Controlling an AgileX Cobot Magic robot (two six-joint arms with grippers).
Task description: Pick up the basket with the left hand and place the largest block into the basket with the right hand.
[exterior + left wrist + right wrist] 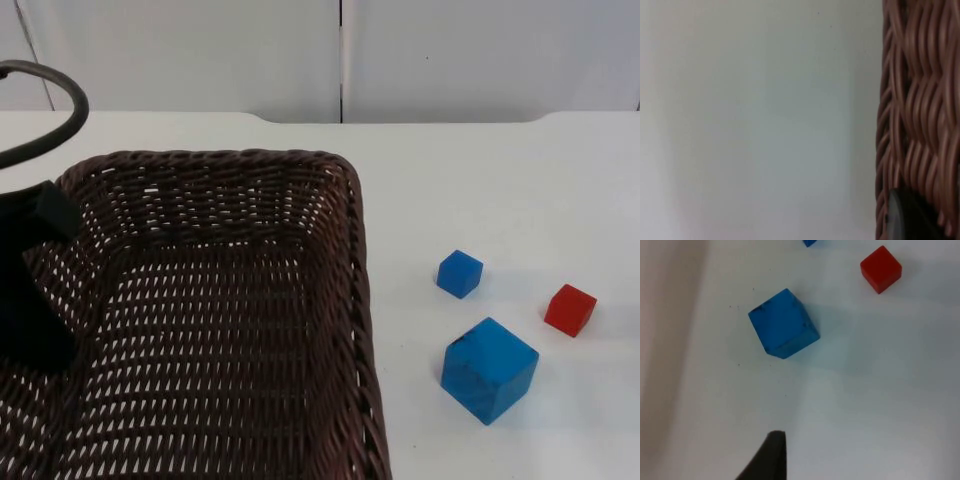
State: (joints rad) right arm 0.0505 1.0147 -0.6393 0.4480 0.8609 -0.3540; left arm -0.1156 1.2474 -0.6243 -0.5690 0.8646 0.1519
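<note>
The large blue block (489,368) sat at the lower right of the top view, on the table (520,190) just right of the basket (352,300). In the right wrist view it lay ahead of the right gripper (771,460), its grip unreadable. Farther off stood a small blue block (459,273) and a red block (570,309). At far left, the left gripper (35,290) met the basket's rim; its closure was unclear.

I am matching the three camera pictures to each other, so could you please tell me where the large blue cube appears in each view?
Top view: the large blue cube sits on the white table, right of the dark brown wicker basket.
Left wrist view: not in it; basket weave there.
Right wrist view: it lies ahead of the right gripper's fingertip.
Shared landmark: the small red cube, beside it in top and right wrist views.
</note>
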